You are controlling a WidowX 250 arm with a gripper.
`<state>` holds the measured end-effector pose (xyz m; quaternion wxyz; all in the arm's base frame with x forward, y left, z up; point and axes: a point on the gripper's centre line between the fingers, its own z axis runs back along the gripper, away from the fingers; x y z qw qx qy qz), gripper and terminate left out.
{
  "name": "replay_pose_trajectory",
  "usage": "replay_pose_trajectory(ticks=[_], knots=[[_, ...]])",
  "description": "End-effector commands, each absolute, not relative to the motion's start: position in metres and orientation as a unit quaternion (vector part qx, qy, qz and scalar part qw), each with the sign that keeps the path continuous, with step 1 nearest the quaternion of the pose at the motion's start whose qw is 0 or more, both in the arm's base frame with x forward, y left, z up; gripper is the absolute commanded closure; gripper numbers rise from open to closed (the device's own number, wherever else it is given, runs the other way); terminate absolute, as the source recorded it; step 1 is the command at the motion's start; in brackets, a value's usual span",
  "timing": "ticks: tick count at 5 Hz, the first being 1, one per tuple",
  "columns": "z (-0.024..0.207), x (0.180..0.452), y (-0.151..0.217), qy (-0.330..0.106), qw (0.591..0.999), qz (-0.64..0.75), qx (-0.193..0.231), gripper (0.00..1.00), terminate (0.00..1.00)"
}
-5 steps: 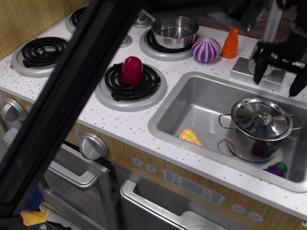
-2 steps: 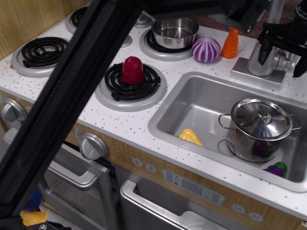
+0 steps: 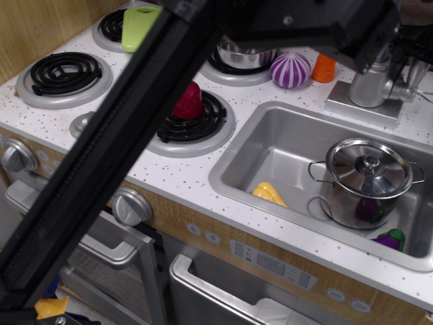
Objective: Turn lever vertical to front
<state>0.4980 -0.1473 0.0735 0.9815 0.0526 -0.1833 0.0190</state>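
The faucet body (image 3: 369, 85) stands on its grey base at the back right of the sink. The lever (image 3: 405, 89), a silver handle, rises steeply at the right of the body. My gripper (image 3: 411, 47) is a dark shape at the top right edge, just above the faucet and lever and apart from the lever. Most of it is cut off by the frame, so how its jaws stand does not show. My black arm (image 3: 135, 135) crosses the view diagonally from the bottom left.
The sink (image 3: 270, 139) holds a lidded steel pot (image 3: 369, 177), a yellow toy (image 3: 269, 193) and a purple eggplant (image 3: 389, 238). A purple striped ball (image 3: 291, 70) and an orange carrot (image 3: 325, 68) sit behind the sink. A red toy (image 3: 189, 103) is on a burner.
The gripper has slid back toward the top edge, uncovering the lever. The arm has swung further across the stove and hides more of it.
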Motion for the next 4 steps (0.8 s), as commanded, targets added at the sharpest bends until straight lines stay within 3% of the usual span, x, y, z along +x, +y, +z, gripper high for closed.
replay_pose_trajectory(ticks=[1, 3, 4], knots=[[0.1092, 0.5178, -0.1476, -0.236, 0.971, 0.015, 0.035, 0.00, 0.00], [0.1094, 0.5224, -0.1451, -0.233, 0.972, 0.021, 0.034, 0.00, 0.00], [0.1093, 0.5213, -0.1455, -0.227, 0.973, 0.028, 0.037, 1.00, 0.00]])
